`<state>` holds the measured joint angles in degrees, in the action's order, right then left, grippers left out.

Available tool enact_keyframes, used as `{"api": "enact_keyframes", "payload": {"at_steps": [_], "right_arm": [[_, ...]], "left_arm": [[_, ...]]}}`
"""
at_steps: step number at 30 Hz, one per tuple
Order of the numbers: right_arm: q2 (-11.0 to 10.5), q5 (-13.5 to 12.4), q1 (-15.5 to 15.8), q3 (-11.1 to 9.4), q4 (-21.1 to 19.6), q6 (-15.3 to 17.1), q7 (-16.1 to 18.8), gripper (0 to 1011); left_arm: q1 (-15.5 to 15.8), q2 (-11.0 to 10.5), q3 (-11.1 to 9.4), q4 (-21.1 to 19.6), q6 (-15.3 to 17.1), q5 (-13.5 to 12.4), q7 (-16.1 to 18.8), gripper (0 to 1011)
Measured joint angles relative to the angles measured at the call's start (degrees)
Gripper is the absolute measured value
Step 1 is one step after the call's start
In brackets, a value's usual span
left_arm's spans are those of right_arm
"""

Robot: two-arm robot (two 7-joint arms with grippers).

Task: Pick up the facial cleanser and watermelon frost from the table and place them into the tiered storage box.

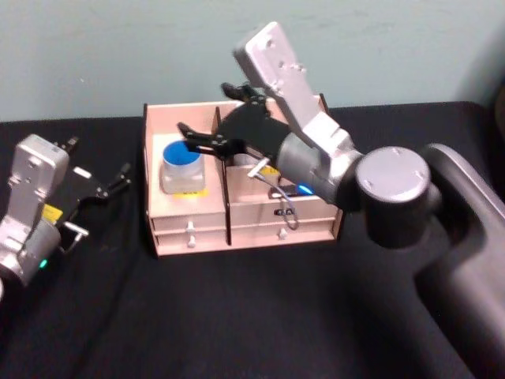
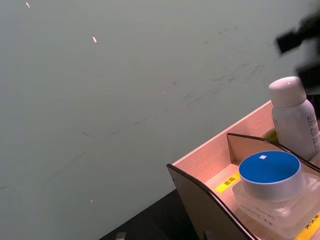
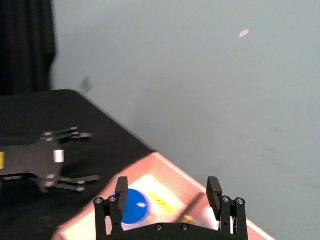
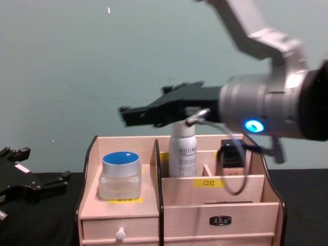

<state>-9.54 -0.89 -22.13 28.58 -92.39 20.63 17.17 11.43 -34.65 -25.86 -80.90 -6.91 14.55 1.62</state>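
Observation:
The tiered storage box (image 1: 189, 223) stands mid-table, a light wooden organiser with drawers. The watermelon frost (image 1: 183, 164), a clear jar with a blue lid, sits in its left compartment (image 4: 120, 174) (image 2: 272, 177). In the compartment to the right of that stands the facial cleanser (image 4: 183, 149), upright; the same white bottle (image 2: 295, 120) shows past the jar. My right gripper (image 1: 211, 113) hovers open and empty over the box's back, just above the bottle's cap (image 4: 141, 115) (image 3: 167, 192). Above the table left of the box hovers my left gripper (image 1: 101, 193), open and empty (image 3: 75, 159).
A dark square item (image 4: 231, 156) sits in the back right compartment. The box rests on black cloth (image 1: 237, 316) with open room in front and to the left. A pale green wall (image 4: 77, 61) rises close behind the table.

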Motion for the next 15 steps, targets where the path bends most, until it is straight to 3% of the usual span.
{"api": "enact_keyframes", "payload": {"at_steps": [3,6,15], "right_arm": [[-1.0,1.3,1.8,-1.1,-2.4,-1.1,-1.8,1003],[-2.7,3.0,6.0,-4.3,-6.0,-2.7,-5.5,1002],[-4.6,3.2,13.2,-11.1,-7.2,-4.1,-9.5,1003]], "left_arm": [[0.0,0.0,0.0,0.0,0.0,0.0,0.0,1010],[0.0,0.0,0.0,0.0,0.0,0.0,0.0,1010],[0.0,0.0,0.0,0.0,0.0,0.0,0.0,1010]]}}
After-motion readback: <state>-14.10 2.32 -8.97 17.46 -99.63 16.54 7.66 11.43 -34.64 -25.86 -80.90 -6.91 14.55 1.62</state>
